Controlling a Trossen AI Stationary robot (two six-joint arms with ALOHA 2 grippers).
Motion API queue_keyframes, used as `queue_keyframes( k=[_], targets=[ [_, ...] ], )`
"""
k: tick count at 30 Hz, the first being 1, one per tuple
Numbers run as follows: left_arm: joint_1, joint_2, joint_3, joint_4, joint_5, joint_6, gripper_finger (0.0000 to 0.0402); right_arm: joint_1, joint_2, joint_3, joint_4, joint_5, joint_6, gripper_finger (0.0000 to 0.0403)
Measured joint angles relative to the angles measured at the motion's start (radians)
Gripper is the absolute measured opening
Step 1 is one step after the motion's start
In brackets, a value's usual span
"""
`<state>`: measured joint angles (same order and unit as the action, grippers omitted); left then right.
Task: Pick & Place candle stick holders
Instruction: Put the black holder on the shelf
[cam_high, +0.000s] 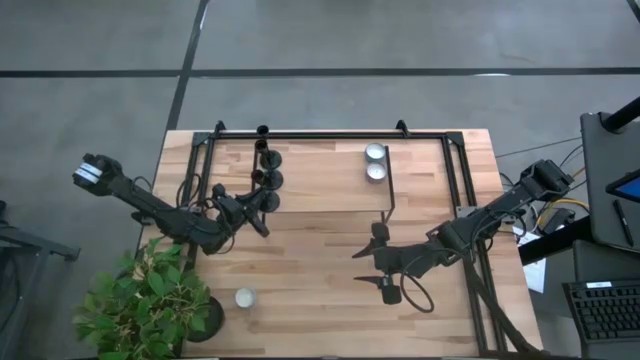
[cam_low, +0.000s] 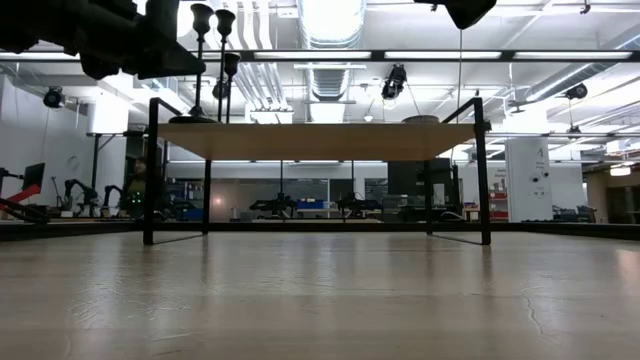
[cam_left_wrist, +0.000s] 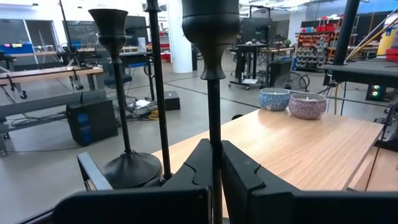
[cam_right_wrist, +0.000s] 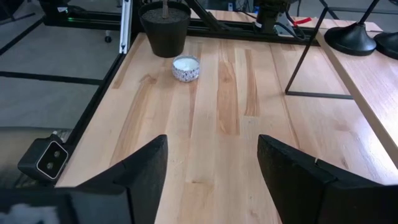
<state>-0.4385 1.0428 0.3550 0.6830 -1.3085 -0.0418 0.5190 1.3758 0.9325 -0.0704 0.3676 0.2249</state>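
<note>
Left pincer (cam_left_wrist: 214, 186) pinches black holder's stem (cam_left_wrist: 214, 124); a tilt could knock its neighbour (cam_left_wrist: 118, 93); right pincer (cam_right_wrist: 211, 168) spread

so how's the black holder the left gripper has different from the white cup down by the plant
The black candle stick holder is tall, with a thin upright stem; the white cup is low, round and squat. The black one is clamped by its stem in the shut left gripper up by the raised shelf; the cup sits free on the table beside the plant pot. The open right gripper faces the cup, not touching it. Both stand upright.
</note>
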Motion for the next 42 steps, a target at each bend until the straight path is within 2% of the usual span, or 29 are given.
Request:
queue_keyframes(
  k=[10, 19, 26, 31, 34, 39, 42],
  targets=[
    [0.0, 0.001, 0.0, -0.005, -0.011, -0.004, 0.001, 0.0, 0.0, 0.0, 0.0, 0.0, 0.0, 0.0252],
    [-0.001, 0.001, 0.0, -0.006, -0.013, -0.02, 0.0013, 0.0, 0.0, 0.0, 0.0, 0.0, 0.0, 0.0241],
    [-0.002, 0.002, -0.005, -0.018, -0.011, -0.044, 0.0082, 0.0, 0.0, 0.0, 0.0, 0.0, 0.0, 0.0244],
    [-0.013, 0.002, -0.004, -0.012, 0.054, -0.063, 0.0124, 0.0, 0.0, -0.001, 0.001, 0.0, 0.0, 0.025],
    [-0.036, 0.002, -0.004, -0.012, 0.095, -0.07, 0.0136, 0.0, 0.0, -0.002, 0.001, 0.0, 0.001, 0.0252],
    [-0.084, 0.002, -0.003, -0.011, 0.095, -0.063, 0.0139, 0.0, 0.0, -0.002, 0.0, 0.0, 0.001, 0.0245],
    [-0.099, 0.002, -0.002, -0.016, 0.048, -0.057, 0.0138, 0.0, 0.0, -0.002, 0.001, 0.0, 0.001, 0.0242]
  ],
)
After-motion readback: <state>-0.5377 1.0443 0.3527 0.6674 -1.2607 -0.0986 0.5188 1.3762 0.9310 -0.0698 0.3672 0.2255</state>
